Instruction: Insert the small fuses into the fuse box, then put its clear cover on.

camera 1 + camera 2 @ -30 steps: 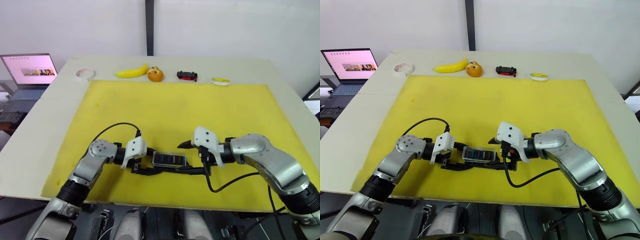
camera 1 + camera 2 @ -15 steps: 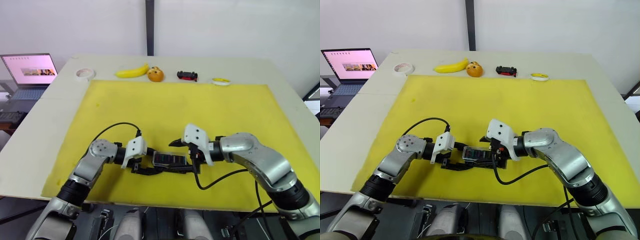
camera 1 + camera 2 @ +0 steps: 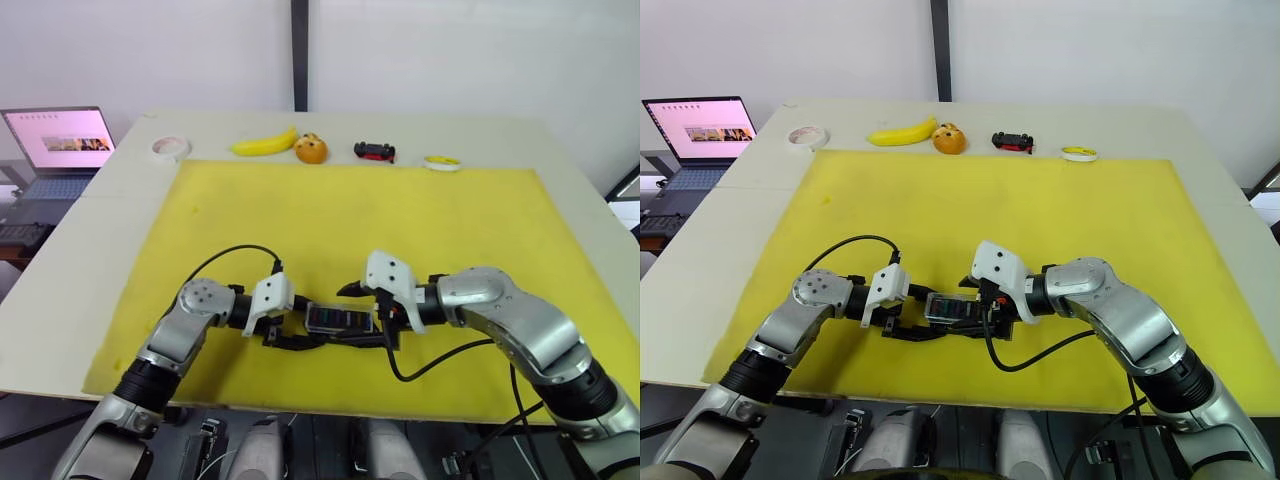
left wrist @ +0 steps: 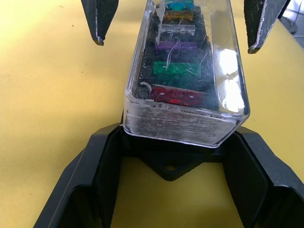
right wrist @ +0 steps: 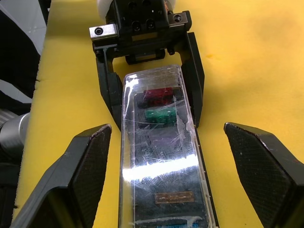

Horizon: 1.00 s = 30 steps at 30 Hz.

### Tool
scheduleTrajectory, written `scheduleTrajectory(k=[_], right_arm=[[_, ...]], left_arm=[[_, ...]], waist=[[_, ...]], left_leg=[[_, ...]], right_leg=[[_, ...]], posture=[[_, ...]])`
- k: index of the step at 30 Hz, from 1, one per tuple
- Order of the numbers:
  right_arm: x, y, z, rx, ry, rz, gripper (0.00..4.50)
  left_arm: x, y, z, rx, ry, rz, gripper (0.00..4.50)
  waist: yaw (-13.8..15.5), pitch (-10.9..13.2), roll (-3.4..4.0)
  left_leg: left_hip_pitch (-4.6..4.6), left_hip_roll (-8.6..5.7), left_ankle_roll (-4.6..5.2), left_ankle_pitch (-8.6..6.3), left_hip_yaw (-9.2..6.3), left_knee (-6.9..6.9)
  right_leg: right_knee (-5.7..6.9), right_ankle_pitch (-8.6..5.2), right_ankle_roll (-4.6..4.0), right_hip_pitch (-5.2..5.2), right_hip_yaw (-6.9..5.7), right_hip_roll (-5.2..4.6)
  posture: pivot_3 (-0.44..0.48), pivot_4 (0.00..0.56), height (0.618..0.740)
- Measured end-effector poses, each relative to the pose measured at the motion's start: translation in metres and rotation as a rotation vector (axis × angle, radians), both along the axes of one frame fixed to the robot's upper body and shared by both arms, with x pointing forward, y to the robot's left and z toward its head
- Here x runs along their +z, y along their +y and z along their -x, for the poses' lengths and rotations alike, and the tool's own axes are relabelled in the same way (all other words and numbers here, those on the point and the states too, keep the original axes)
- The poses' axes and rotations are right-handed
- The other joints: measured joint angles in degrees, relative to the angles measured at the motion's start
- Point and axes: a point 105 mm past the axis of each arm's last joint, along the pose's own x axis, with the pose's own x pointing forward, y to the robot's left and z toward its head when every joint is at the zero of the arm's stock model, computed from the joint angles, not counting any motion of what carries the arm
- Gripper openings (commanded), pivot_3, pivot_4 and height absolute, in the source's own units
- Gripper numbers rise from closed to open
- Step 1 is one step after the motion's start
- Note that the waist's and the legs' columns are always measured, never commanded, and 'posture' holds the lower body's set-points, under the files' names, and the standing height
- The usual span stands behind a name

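Two grippers meet at the near middle of your yellow mat (image 3: 450, 220), with the fuse box (image 3: 338, 319) between them.

1. Fuse box: black block, long axis running left to right, so each arm faces one end. The small fuses (image 4: 176, 68) sit in its slots in a row; red, green, purple, brown and teal can be told apart.
2. Clear cover (image 5: 159, 156): already lying over the box and fuses; whether it is fully seated you cannot tell.
3. Left gripper (image 4: 175, 156): jaws closed on the box's left end, gripping it.
4. Right gripper (image 5: 171, 175): jaws wide, one finger on each side of the box's right end. A second ago it stood further right; it has since closed in along the box's axis and then held.
5. Far edge, left to right: laptop (image 3: 60, 142), tape roll (image 3: 170, 148), banana (image 3: 264, 145), orange (image 3: 310, 150), toy car (image 3: 374, 152), yellow-centred lid (image 3: 441, 162).
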Motion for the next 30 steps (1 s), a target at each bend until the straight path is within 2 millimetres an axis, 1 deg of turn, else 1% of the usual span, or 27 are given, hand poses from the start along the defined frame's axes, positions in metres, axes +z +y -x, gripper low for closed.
scheduleTrajectory(k=[5,8,11,12,30], right_arm=[[0.0,-0.0002,-0.0001,-0.001,0.0,0.001,4.04],[-0.0001,-0.0005,-0.0001,-0.001,-0.001,0.002,3.24],[0.0006,0.0003,0.0016,0.01,-0.004,0.004,1.89],[0.0013,0.0003,0.0019,0.012,-0.01,0.007,1.7],[0.0,-0.0028,0.0033,0.019,-0.022,0.015,1.71]], left_arm=[[0.0,-0.0001,0.0,0.0,-0.001,0.0,2.54],[0.0,-0.0001,0.0,0.0,0.0,0.0,2.54],[-0.0003,0.0,0.0003,-0.001,0.001,-0.001,2.54],[-0.0002,-0.0001,0.0002,-0.001,0.001,0.0,2.54],[-0.0005,-0.0009,0.0002,-0.001,0.002,0.002,2.54]], waist=[[0.0,0.0,0.0],[0.0,0.0,0.0],[0.0,0.0,0.0],[0.0,0.0,0.0],[0.0,0.0,0.0]], left_leg=[[0.0,0.0,0.0,0.0,0.0,0.0],[0.0,0.0,0.0,0.0,0.0,0.0],[0.0,-0.01,0.0,0.0,0.0,0.0],[0.0,-0.01,0.0,0.0,0.0,0.0],[0.01,-0.04,0.0,0.0,0.01,0.01]], right_leg=[[0.0,0.0,0.0,0.0,0.0,0.01],[0.0,0.0,0.0,0.0,0.0,0.01],[0.0,0.0,0.0,0.0,0.0,0.02],[0.01,0.0,0.0,0.01,0.0,0.02],[0.01,0.0,0.0,0.02,0.0,0.03]], posture=[[0.0,0.15,0.737],[0.0,0.15,0.737],[0.0,0.15,0.737],[0.0,0.15,0.737],[0.0,0.15,0.737]])
